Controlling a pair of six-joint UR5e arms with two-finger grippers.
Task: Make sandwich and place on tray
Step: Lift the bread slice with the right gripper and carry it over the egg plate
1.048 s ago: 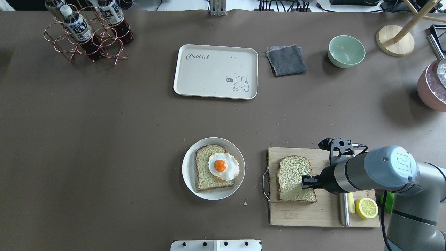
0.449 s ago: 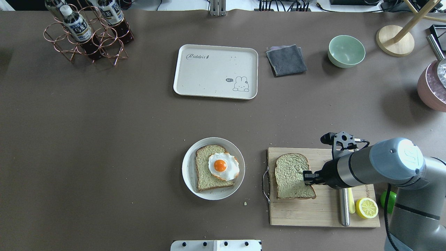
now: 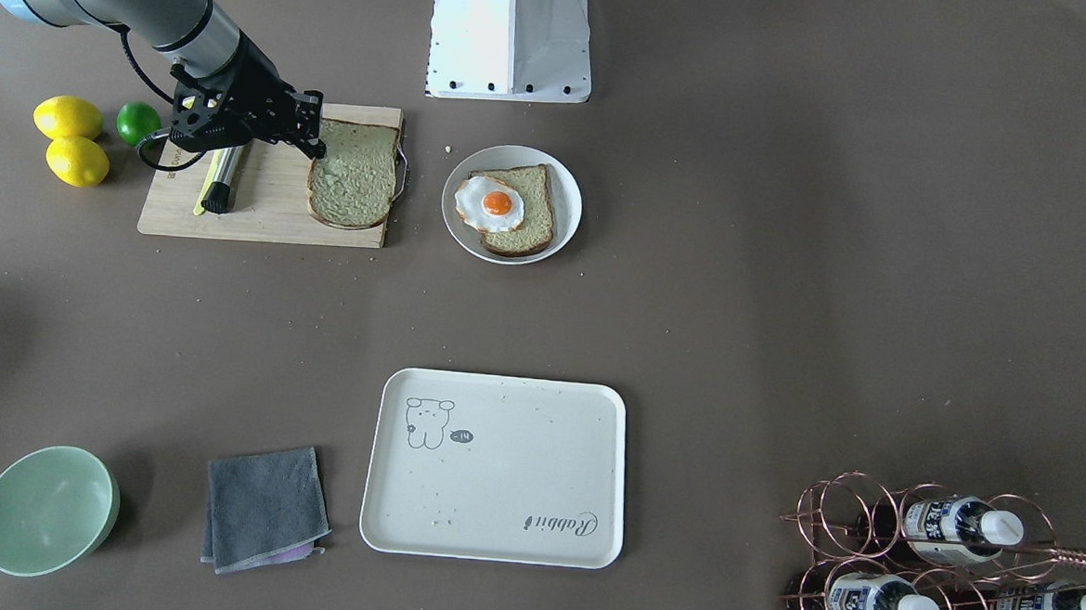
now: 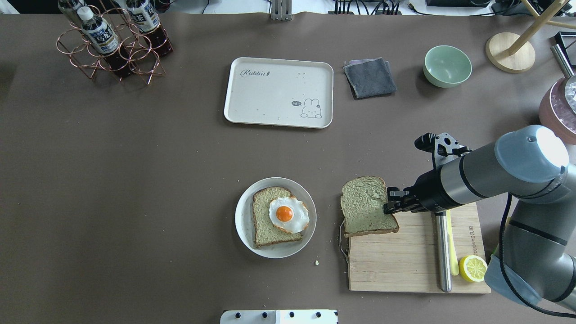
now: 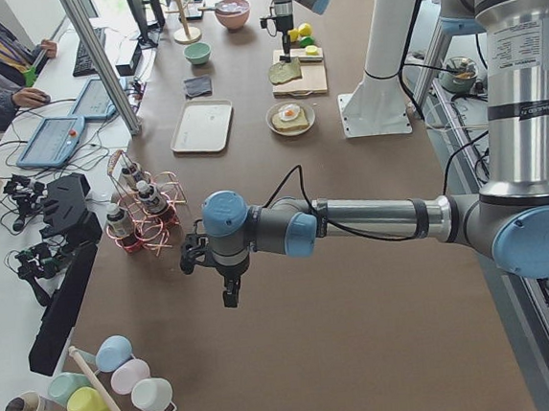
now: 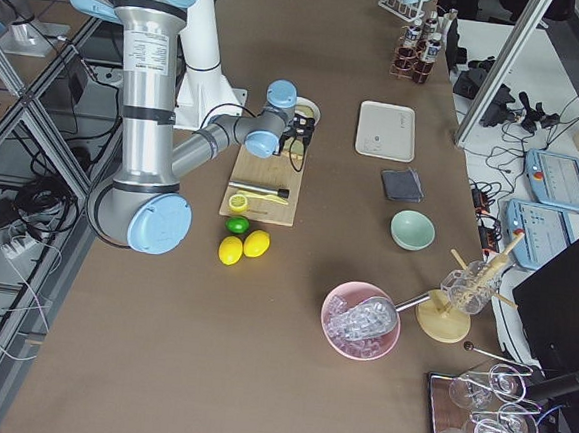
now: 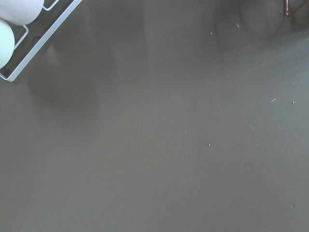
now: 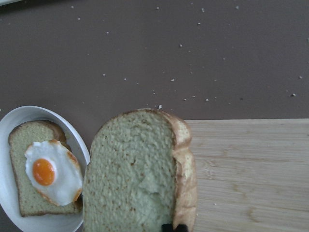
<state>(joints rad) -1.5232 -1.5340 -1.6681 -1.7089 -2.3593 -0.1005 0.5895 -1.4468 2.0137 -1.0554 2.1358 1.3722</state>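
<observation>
On a round white plate (image 4: 243,225) lies one bread slice (image 4: 264,227) with a fried egg (image 4: 288,214) on top; the egg also shows in the right wrist view (image 8: 48,173). My right gripper (image 4: 389,203) is shut on the right edge of a second bread slice (image 4: 364,206) and holds it lifted over the far left corner of the cutting board (image 4: 405,261), right of the plate. The cream tray (image 4: 270,96) with "Rabbit" script lies bare at the far middle. My left gripper (image 5: 229,291) shows only in the exterior left view, over bare table; I cannot tell its state.
A knife (image 4: 444,256) and a lemon half (image 4: 473,268) lie at the board's right end. A grey cloth (image 4: 370,77), green bowl (image 4: 447,66), bottle rack (image 4: 112,45) and pink bowl (image 4: 555,112) stand along the far and right sides. Whole lemons (image 3: 68,136) sit beside the board.
My right gripper has lifted the second bread slice off the board and carried it away from the robot and slightly left, toward the plate. The plate and tray have not moved.
</observation>
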